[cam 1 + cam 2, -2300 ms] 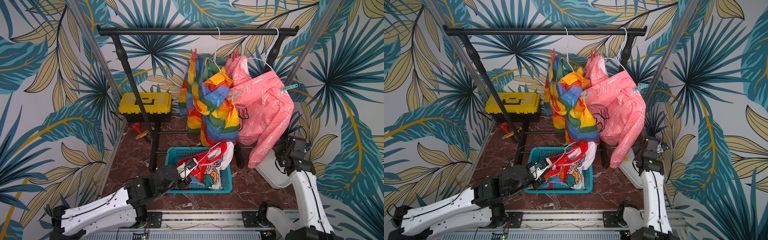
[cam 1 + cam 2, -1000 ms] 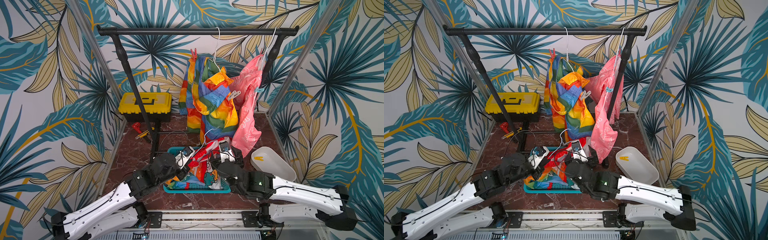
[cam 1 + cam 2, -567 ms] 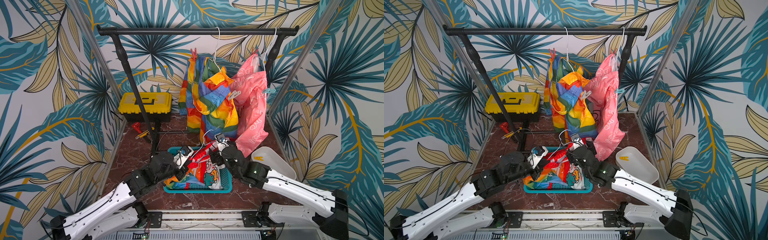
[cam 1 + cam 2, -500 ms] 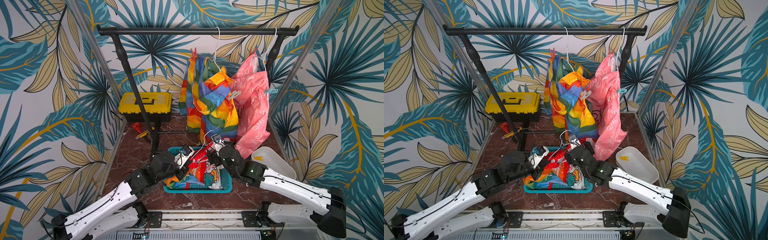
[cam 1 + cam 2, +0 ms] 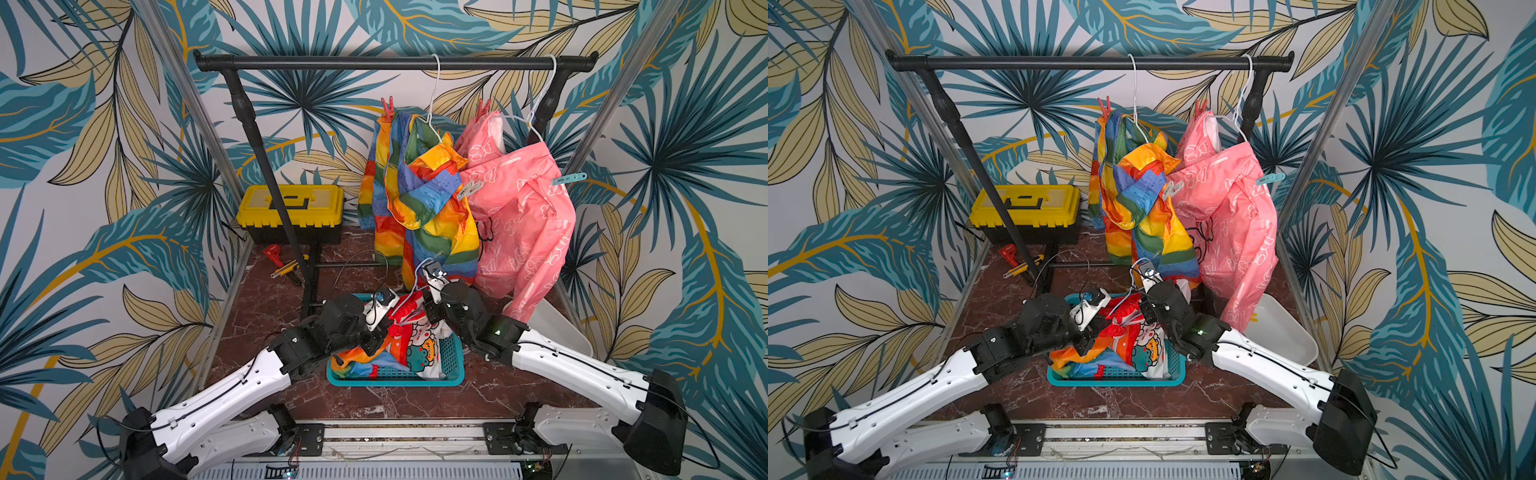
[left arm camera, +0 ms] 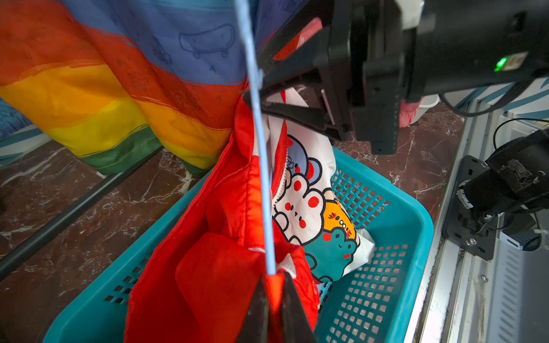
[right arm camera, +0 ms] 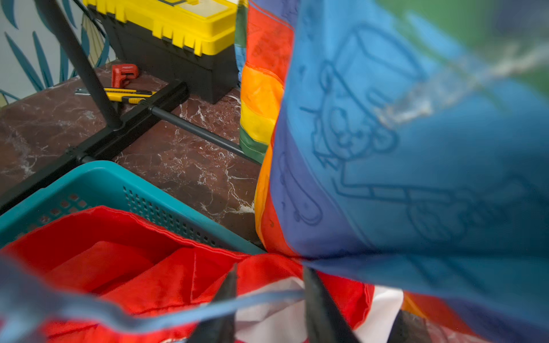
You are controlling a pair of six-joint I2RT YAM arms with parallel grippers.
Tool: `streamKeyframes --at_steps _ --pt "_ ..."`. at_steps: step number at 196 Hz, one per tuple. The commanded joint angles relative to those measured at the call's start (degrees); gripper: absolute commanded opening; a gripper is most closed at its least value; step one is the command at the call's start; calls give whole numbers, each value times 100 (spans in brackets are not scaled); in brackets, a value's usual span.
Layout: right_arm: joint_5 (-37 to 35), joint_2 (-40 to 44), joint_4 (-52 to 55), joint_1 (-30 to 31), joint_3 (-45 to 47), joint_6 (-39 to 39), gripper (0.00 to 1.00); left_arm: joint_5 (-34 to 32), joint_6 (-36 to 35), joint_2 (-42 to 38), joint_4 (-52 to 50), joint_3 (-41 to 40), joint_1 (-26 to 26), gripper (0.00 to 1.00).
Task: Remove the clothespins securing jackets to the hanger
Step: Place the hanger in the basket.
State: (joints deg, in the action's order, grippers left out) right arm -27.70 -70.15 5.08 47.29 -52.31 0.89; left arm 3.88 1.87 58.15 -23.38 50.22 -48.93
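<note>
The red jacket [image 5: 409,332] with white lining lies in the teal basket [image 5: 395,380] on a blue hanger [image 6: 261,166]. My left gripper [image 6: 274,285] is shut on the wire and red cloth at the hanger's end. My right gripper [image 6: 252,84] is at the hanger's other end, jaws partly apart, with the wire and white lining [image 7: 267,314] across the gap. The rainbow jacket [image 5: 419,199] and pink jacket [image 5: 519,208] hang on the rail. Pegs on them: red-pink [image 5: 387,106], red-pink [image 5: 483,109], pale grey [image 5: 467,190], light blue [image 5: 567,179].
A yellow toolbox [image 5: 291,208] stands at the back left behind the rack's slanted pole [image 5: 270,166]. Small tools [image 5: 286,268] lie by the rack's foot. A white tub [image 5: 552,328] at the right holds a yellow clothespin [image 5: 1255,320]. The rainbow hem hangs against my right wrist.
My right gripper has narrowed its jaws at the hanger over the basket. The pink jacket has swung back and spread wide. My left gripper stays at the red jacket.
</note>
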Motion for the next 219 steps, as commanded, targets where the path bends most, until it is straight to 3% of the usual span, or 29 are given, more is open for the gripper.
streamKeyframes --at_steps 1,30,57,63,73,87,101,121,145,166,196,219 --pt "173 -95 -389 -84 194 53 22 38 112 116 53 254 15 20" --pt "492 -177 -589 -489 318 65 11 120 129 286 56 331 11 29" --pt "616 -297 -594 -549 273 153 2 51 213 401 76 366 10 26" --pt "653 -291 -656 -552 314 149 6 22 234 415 79 366 10 26" --pt "731 -317 -681 -574 332 149 24 -15 235 474 102 358 15 26" --pt "805 -397 -575 -580 266 155 29 -101 289 612 141 398 14 23" --pt "881 -507 -552 -610 257 255 47 -173 455 845 140 500 7 21" --pt "913 -670 -592 -674 308 484 59 -56 796 1232 238 577 15 20" --pt "1001 -800 -763 -845 496 810 63 -192 1078 1373 515 477 13 20" --pt "1028 -1026 -834 -979 560 988 62 -347 1064 1265 479 454 32 33" --pt "1089 -1146 -1061 -1065 723 1138 62 -366 1074 442 347 203 221 67" --pt "1126 -1196 -1169 -1077 808 1189 62 -137 1187 -363 270 -291 469 76"
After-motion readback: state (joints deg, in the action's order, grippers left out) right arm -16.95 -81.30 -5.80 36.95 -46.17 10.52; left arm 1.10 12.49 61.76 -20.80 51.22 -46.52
